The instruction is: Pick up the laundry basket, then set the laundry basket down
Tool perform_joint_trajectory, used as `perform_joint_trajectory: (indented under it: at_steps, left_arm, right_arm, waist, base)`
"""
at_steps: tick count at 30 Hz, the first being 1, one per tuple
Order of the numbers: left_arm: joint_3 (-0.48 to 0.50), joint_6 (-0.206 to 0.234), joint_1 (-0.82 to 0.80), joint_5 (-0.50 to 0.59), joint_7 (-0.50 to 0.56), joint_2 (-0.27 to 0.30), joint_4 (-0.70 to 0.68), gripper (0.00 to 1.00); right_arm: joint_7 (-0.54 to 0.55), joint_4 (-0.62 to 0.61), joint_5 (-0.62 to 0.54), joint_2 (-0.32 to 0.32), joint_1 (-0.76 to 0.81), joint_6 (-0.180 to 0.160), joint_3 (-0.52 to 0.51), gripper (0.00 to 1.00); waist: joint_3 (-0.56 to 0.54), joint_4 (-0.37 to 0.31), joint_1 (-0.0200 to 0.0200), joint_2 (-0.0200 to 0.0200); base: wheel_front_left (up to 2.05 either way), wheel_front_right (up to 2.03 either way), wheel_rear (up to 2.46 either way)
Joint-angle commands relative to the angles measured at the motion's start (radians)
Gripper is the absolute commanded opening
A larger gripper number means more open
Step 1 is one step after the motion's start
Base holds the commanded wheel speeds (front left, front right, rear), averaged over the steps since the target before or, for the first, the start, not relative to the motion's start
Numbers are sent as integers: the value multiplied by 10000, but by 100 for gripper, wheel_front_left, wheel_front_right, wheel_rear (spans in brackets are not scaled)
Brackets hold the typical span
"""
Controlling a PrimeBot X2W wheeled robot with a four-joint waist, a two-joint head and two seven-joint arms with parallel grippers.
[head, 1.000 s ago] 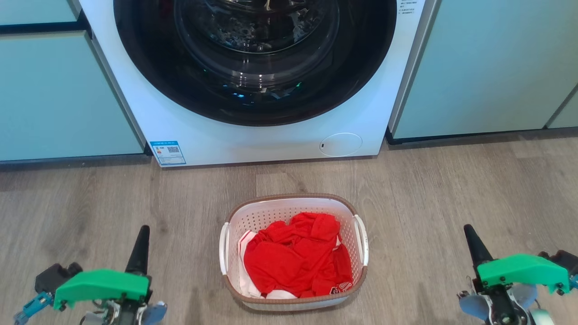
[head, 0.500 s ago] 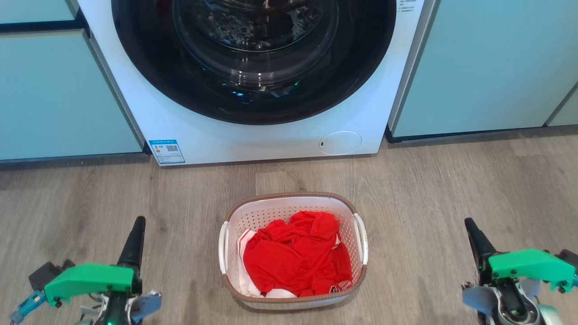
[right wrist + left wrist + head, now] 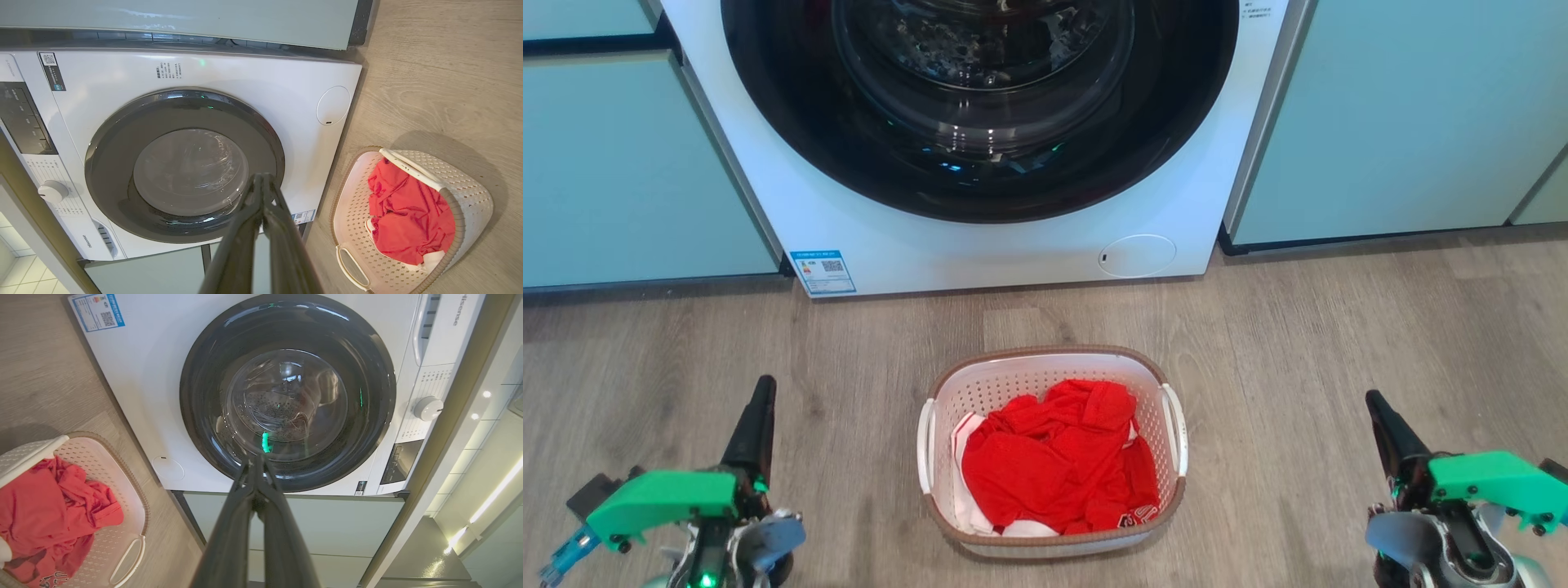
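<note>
Black-fingered left gripper (image 3: 763, 385) and right gripper (image 3: 1374, 400) are both closed tip to tip, holding nothing; the laundry basket (image 3: 1013, 389) stands between them, with bare wooden floor (image 3: 849, 367) free on each side.

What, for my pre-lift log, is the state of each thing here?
Laundry basket: upright on the floor, not gripped, holding clothes.
Red garment: crumpled inside the basket.
Washing machine door: shut.
Left end effector: shut, empty, apart from the basket on its right.
Right end effector: shut, empty, apart from the basket on its left.
</note>
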Motion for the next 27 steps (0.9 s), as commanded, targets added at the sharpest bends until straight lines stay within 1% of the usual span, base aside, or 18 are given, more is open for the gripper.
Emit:
perform_joint_trajectory:
  at_steps: [1,5,27]
  left_arm:
    - [358,-128,-654,-227,78,116,-283,0]
    - [441,-193,-745,-692,198,111,-259,0]
    - [514,-196,-754,-652,258,62,-255,0]
  right_arm:
    - [80,-408,229,-199,-609,-14,129,0]
    - [199,-424,656,-199,-650,-15,66,0]
    - [243,-421,632,-165,-656,-15,15,0]
  waist:
    - [2,-1,0,0]
    - [16,-7,0,0]
    - [16,-8,0,0]
  base:
    - [0,0,0]
    - [0,0,0]
    - [0,0,0]
